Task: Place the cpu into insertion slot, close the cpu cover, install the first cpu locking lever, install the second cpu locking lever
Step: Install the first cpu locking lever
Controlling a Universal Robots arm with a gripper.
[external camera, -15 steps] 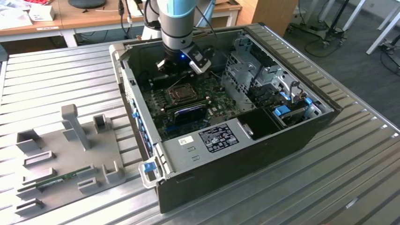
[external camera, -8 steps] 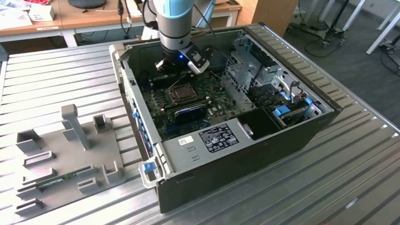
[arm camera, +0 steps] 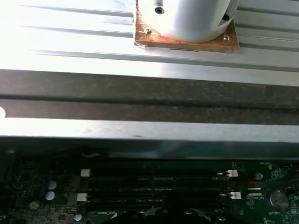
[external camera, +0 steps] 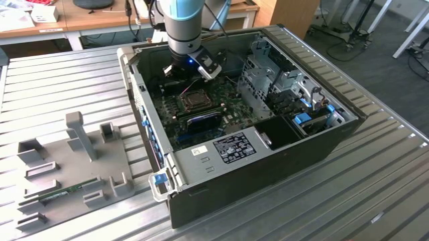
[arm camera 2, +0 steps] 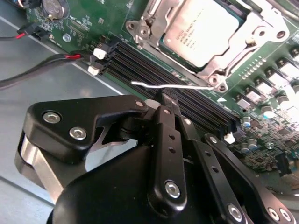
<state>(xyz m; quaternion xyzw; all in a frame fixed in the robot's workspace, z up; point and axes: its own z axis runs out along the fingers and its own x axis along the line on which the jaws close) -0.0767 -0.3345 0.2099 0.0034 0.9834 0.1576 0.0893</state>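
**Cpu seated, cover down, gripper pinched shut at the wire lever**

At the exterior view's left, a grey fixture tray (external camera: 67, 170) lies on the slatted table (external camera: 375, 201), well apart from the open computer case (external camera: 322, 145). Inside the case, the insertion slot (external camera: 194, 99) sits between the case wall on the exterior view's left and the drive cages (external camera: 268, 75) on its right, ringed by green board. The arm drops in near the far wall, with the gripper (external camera: 186, 75) just behind the slot.

In the second wrist view the cpu (arm camera 2: 205, 28) lies flat in the slot, and the cpu cover (arm camera 2: 259, 25) is down around it. A thin wire locking lever (arm camera 2: 173, 86) runs out from the cover's corner, across the black memory slots (arm camera 2: 140, 58). The gripper (arm camera 2: 167, 99) has its fingers drawn together with no gap showing. Its tip is just beneath the lever, and I cannot tell whether it touches.
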